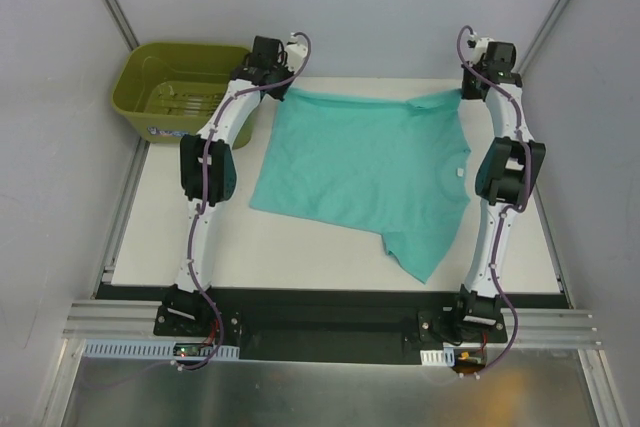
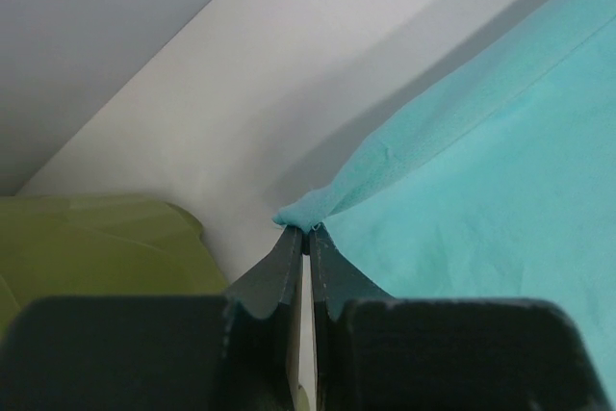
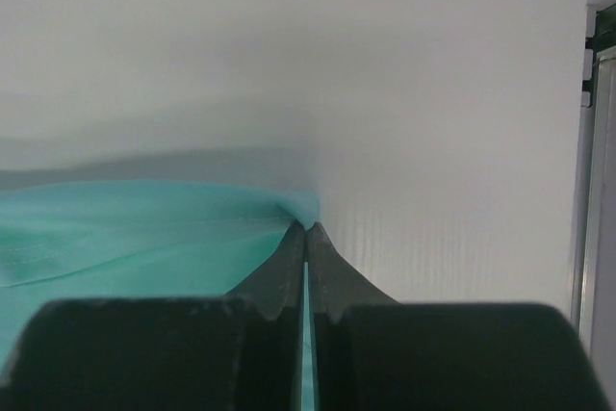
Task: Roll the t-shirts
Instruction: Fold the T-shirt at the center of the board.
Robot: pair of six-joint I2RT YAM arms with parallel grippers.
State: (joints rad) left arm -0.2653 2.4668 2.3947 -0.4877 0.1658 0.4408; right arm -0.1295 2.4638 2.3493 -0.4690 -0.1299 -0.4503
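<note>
Pinching t-shirt (image 1: 360, 172): left gripper (image 2: 306, 230), right gripper (image 3: 306, 228); sleeves (image 1: 420, 252) show overhead only.

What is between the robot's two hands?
The green t-shirt. It stretches from the left gripper to the right gripper, each pinching its far edge. The top view shows this best.

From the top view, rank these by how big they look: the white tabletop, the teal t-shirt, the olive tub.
1. tabletop
2. t-shirt, clearly wider than the tub
3. olive tub, at the far left corner
</note>
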